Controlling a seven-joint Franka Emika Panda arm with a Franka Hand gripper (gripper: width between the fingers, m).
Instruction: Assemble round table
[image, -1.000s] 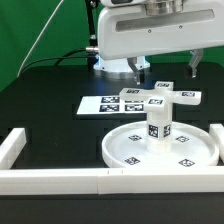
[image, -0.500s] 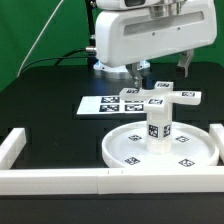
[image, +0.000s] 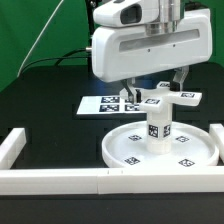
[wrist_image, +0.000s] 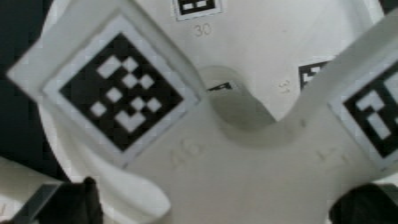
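Note:
The large round disc (image: 135, 150) lies flat near the front rail. The short cylinder leg (image: 158, 128) stands upright on its middle. The cross-shaped base (image: 167, 97) sits on top of the leg, and its arms and tags fill the wrist view (wrist_image: 231, 120). My gripper (image: 155, 90) hangs low over the base with its jaws open. One finger (wrist_image: 68, 200) is on each side of the base, and I cannot tell whether they touch it. The gripper (wrist_image: 217, 205) holds nothing.
The marker board (image: 100, 104) lies flat next to the base, toward the exterior view's left. A long white border rail (image: 60, 178) runs along the front, with side pieces at the left (image: 10, 148) and right (image: 216, 135). A green backdrop stands behind.
The arm has come down and forward over the cross-shaped base, so the gripper body now hides more of it. The disc, leg and base have not moved.

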